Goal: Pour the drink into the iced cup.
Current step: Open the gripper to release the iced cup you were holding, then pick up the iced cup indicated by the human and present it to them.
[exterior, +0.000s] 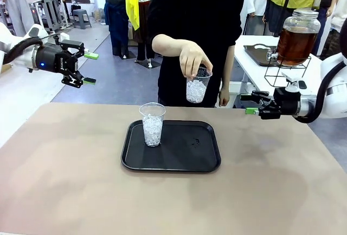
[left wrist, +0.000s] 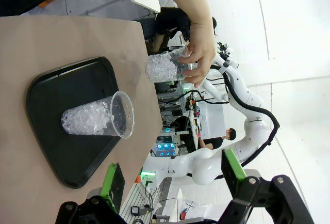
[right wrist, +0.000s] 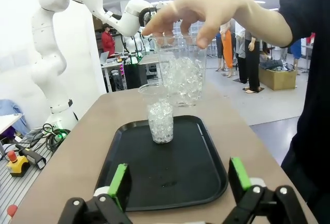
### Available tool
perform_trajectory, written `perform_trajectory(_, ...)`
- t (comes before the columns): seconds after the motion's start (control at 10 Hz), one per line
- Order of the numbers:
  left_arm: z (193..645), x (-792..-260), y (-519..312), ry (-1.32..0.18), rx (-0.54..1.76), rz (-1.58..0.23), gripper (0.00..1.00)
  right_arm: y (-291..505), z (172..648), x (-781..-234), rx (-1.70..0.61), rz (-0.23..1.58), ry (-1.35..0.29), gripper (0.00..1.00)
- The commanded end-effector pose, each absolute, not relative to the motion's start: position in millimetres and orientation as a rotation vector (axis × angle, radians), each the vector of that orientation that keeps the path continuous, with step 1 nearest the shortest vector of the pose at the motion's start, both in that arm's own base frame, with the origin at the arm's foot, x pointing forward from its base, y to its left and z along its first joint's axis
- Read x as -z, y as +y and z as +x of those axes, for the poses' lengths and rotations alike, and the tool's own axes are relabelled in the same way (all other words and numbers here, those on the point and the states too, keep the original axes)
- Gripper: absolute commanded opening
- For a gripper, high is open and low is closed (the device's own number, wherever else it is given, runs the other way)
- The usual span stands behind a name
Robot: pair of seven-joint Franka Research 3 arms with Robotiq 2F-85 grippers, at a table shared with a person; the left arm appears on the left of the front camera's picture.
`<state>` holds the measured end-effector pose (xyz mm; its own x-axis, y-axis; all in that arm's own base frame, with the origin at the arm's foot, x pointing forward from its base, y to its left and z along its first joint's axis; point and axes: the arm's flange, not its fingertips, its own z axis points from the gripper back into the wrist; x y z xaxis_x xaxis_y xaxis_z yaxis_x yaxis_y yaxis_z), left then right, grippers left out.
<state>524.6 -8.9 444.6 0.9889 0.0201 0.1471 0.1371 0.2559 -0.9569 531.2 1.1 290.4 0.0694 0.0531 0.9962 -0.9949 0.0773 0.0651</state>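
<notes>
A clear iced cup [exterior: 152,125] stands upright on the left half of a black tray [exterior: 184,162] at mid-table. Above the tray's far edge, a person's hand [exterior: 190,56] holds a second iced cup [exterior: 197,87] by its rim. Amber-brown drink fills a glass spigot jar [exterior: 296,43] on a side table at the back right. My left gripper [exterior: 87,68] hangs open and empty, high at the far left. My right gripper [exterior: 250,104] is open and empty at the right, level with the held cup. The wrist views show the standing cup [left wrist: 98,118] [right wrist: 161,115], the held cup [left wrist: 165,66] [right wrist: 183,77] and both open grippers [left wrist: 172,175] [right wrist: 179,177].
The jar rests on a black wire stand [exterior: 282,75] beside a dark tray [exterior: 259,54] on the white side table. A small dark speck [exterior: 197,141] lies on the black tray. The brown tabletop [exterior: 65,181] spreads wide around the tray. Other people stand behind.
</notes>
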Motion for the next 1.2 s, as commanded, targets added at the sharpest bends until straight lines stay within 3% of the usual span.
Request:
perform_trajectory(0.0, 524.9, -446.0, -8.9, -0.144, 0.08, -1.309, 1.0, -1.9, 529.5, -290.7, -1.13, 1.158, -1.153, 1.0)
perform_trajectory(1.1, 524.9, -446.0, -8.9, -0.144, 0.08, -1.309, 1.0, -1.9, 529.5, -290.7, -1.13, 1.158, -1.153, 1.0)
